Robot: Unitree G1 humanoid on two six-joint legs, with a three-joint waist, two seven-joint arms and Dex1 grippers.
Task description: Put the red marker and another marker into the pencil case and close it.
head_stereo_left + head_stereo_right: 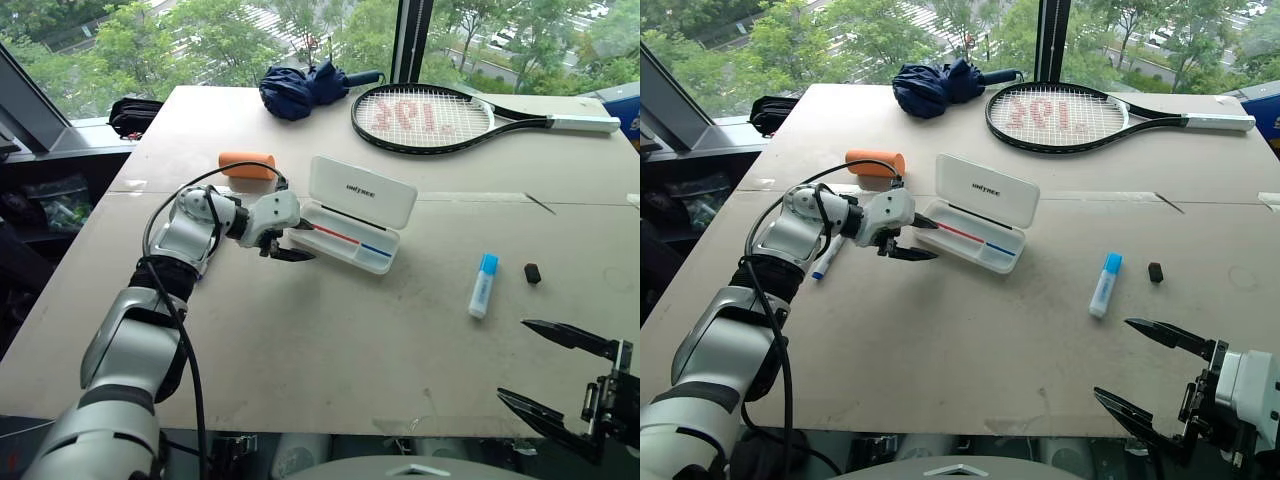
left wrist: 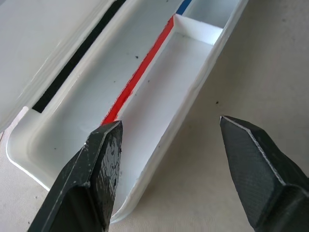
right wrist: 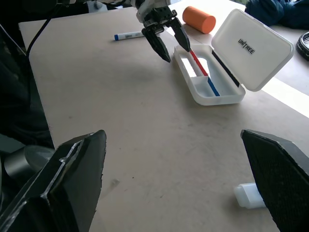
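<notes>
Left wrist view: open left end effector [image 2: 166, 145] straddling pencil case's [image 2: 203, 82] near wall.

My head eyes look down over the worktop [image 1: 330, 340]; both wrist cameras share the pencil case [image 3: 212, 72], my left one close.

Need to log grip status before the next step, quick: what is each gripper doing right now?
Left gripper: open, holding nothing, at the end of the open pencil case.
Right gripper: open, empty, above the table.
</notes>
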